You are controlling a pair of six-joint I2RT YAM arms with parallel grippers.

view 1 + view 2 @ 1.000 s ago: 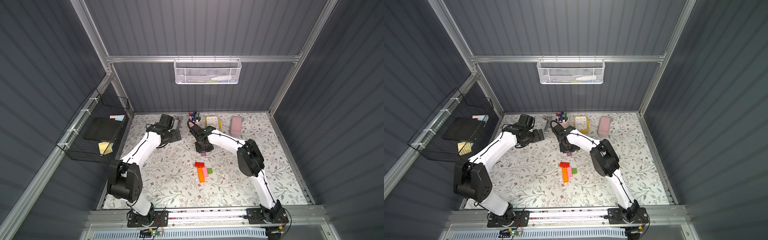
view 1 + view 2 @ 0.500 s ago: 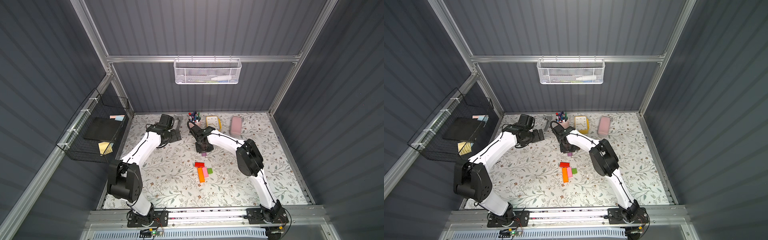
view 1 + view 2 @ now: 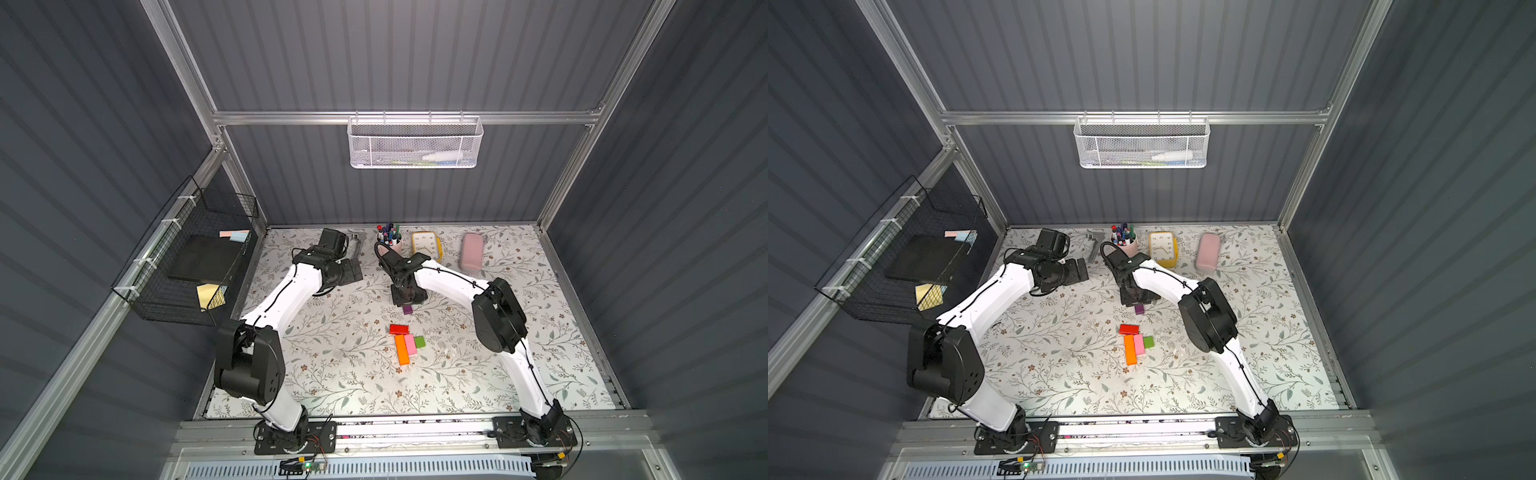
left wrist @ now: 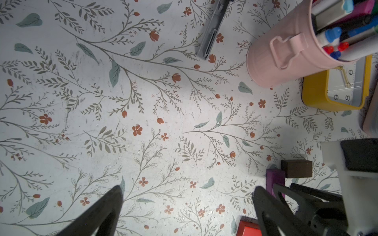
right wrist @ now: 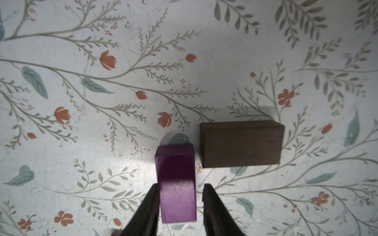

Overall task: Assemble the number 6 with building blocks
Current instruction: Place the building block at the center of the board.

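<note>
The right end effector (image 5: pixel 181 186) is straddling the purple block (image 5: pixel 173 163) just beside the dark brown block (image 5: pixel 241 143), released. Set-down seems just done; next needs opening wider, then backing away from the block.

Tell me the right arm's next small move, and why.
Probably open the right gripper a little more and lift away from the purple block. Its fingers straddle the block with a slight gap on one side. The block lies beside the dark brown block, well apart from the orange block and its neighbours.
</note>
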